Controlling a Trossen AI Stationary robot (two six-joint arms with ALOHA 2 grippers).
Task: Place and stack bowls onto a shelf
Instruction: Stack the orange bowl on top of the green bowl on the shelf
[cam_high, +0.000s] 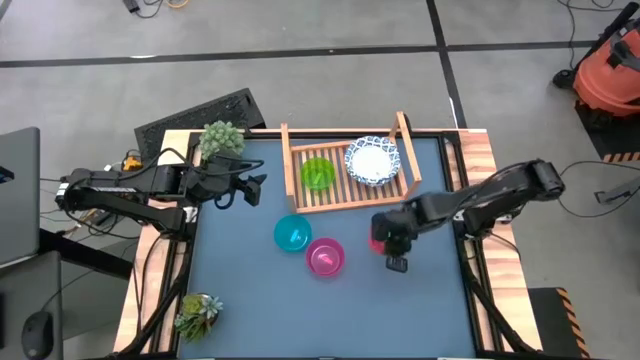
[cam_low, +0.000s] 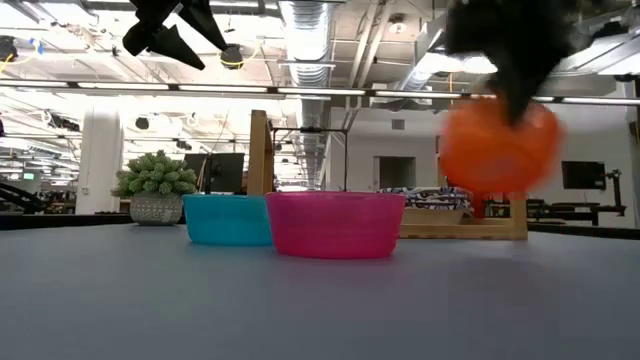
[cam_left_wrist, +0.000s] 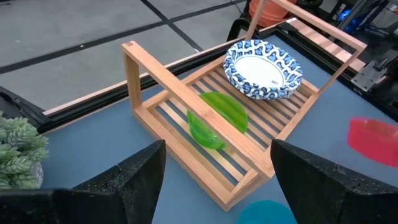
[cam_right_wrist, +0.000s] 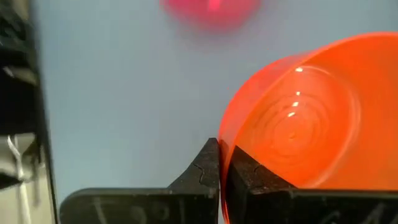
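Right gripper (cam_right_wrist: 219, 163) pinched on red bowl (cam_right_wrist: 298, 118) rim, lifted above table (cam_high: 250, 300) near shelf (cam_high: 345, 195). Left gripper (cam_left_wrist: 214, 180) wide open, empty, beside shelf's left end.

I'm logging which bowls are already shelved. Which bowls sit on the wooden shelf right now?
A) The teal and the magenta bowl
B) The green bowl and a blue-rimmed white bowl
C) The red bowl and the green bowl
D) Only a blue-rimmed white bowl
B: the green bowl and a blue-rimmed white bowl rest on the shelf, while the teal bowl and magenta bowl stand on the table and the right pincer holds the red bowl.
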